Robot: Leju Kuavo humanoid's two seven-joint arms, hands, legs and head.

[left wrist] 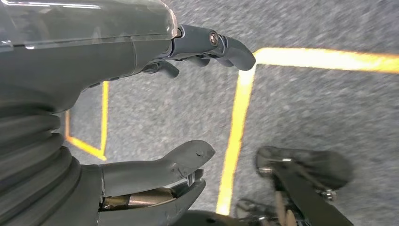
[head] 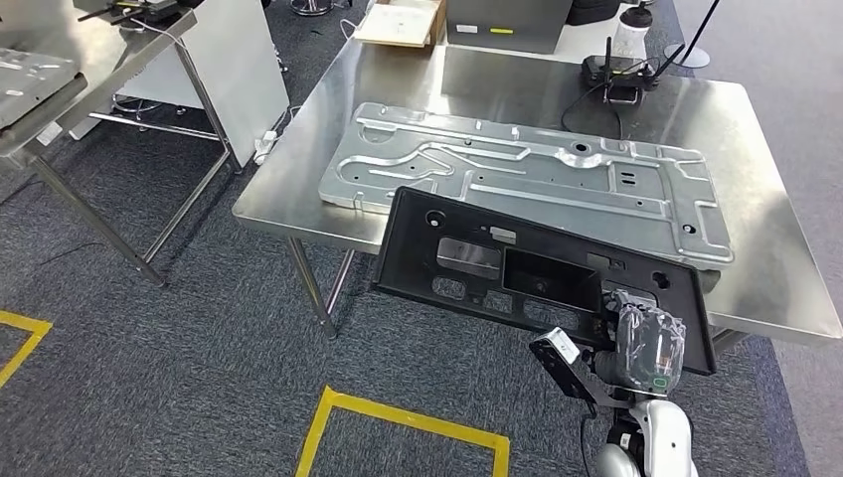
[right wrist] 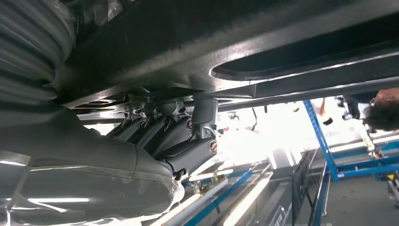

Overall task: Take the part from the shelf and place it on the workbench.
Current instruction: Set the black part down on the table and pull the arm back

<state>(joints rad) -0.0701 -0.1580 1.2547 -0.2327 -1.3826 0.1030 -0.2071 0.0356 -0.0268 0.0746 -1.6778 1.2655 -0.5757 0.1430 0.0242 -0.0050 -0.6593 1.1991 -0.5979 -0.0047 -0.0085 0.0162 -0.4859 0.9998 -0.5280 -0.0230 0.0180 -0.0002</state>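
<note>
1. Nearest, the right hand [head: 646, 343], wrapped in clear glossy film over grey plastic, grips the part [head: 517, 273] at its near right corner. In the right wrist view the dark fingers [right wrist: 181, 129] are curled up against the part's underside [right wrist: 226, 42], so the hold looks firm.
2. The left hand [left wrist: 188, 94] hangs over the grey carpet [left wrist: 329, 108] and its yellow tape lines [left wrist: 237, 122]. Its fingers and thumb are apart and it holds nothing.
3. The part is a long, flat black panel, matt, probably moulded plastic, with a raised rim, a rectangular recess and several cut-outs and holes. It is carried in the air, tilted, its far edge over the near edge of the surface [head: 298, 179] and the rest over the carpet. I cannot tell whether it touches anything there.
4. Progress, as I judge it: the part is off the shelf and brought to the workbench. What is left is to move it fully over the surface, lower it and let go.
5. Beyond it, a large stamped metal plate [head: 527, 174], pale grey with pressed ribs and channels, lies across the middle of the brushed-steel surface, so bare room is limited.
6. At the far edge stand a small black device [head: 618, 75] with cables and a cardboard box [head: 403, 22].
</note>
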